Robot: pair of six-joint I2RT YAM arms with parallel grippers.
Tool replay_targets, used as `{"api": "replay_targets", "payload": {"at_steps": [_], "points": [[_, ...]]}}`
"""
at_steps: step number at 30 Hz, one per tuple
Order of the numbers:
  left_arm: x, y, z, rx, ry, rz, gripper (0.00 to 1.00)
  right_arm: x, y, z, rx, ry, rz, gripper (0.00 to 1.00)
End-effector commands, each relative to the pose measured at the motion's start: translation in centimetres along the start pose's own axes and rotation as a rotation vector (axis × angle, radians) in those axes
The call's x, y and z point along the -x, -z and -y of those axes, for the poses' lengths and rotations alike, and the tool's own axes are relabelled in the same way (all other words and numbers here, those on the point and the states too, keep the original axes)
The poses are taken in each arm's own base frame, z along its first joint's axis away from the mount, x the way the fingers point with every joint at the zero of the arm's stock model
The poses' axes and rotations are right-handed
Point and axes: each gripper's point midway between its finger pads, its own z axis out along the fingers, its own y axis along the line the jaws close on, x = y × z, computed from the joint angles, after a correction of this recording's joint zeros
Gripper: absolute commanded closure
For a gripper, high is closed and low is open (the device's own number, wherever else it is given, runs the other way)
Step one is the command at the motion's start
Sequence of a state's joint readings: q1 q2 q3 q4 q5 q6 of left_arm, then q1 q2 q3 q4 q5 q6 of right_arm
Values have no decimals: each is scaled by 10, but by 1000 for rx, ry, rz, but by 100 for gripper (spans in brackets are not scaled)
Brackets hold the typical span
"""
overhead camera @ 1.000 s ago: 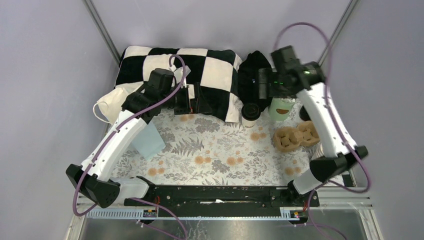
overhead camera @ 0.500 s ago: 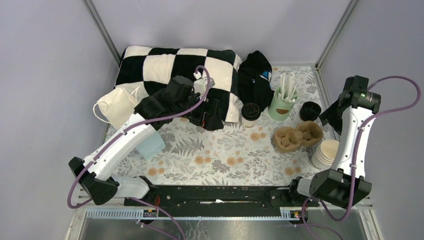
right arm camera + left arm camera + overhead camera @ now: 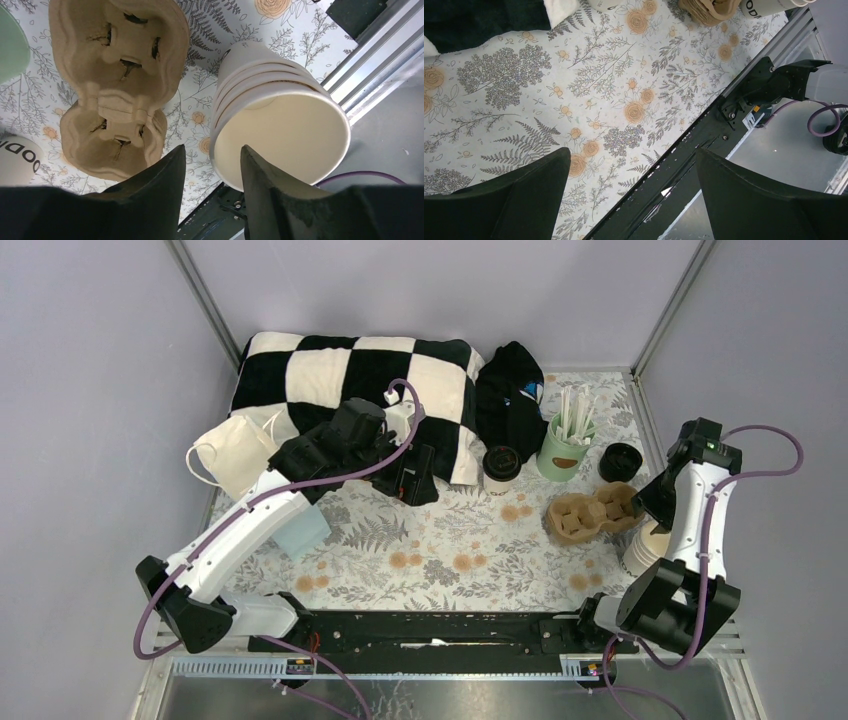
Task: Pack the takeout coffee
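Risk noted: my right fingers, narrowly parted and empty, hover over the cup stack at the right edge of the desk and could tip it; my left fingers are wide apart and empty.

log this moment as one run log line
left gripper: open, empty | right gripper: open, near cup stack | lidded coffee: not in carrier | carrier: empty
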State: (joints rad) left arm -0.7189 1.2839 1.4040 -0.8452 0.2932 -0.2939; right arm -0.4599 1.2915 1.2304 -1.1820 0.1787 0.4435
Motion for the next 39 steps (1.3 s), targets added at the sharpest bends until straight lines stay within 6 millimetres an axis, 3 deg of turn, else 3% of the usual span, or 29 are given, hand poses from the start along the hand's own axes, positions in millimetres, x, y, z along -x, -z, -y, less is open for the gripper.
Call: {"api": "replay_targets", "payload": {"at_steps": [1, 15, 28, 39], "points": [[7, 1, 0, -2, -30, 33, 1, 5, -2, -3, 30, 1, 30, 52], [3, 0, 0, -5, -28, 23, 1, 8, -1, 6, -5, 0, 55, 74], [2, 3, 3, -11, -38, 27, 1, 9, -4, 7, -7, 4, 56, 73], [2, 4, 4, -14, -41, 31, 1, 10, 15, 16, -31, -1, 73, 96]]}}
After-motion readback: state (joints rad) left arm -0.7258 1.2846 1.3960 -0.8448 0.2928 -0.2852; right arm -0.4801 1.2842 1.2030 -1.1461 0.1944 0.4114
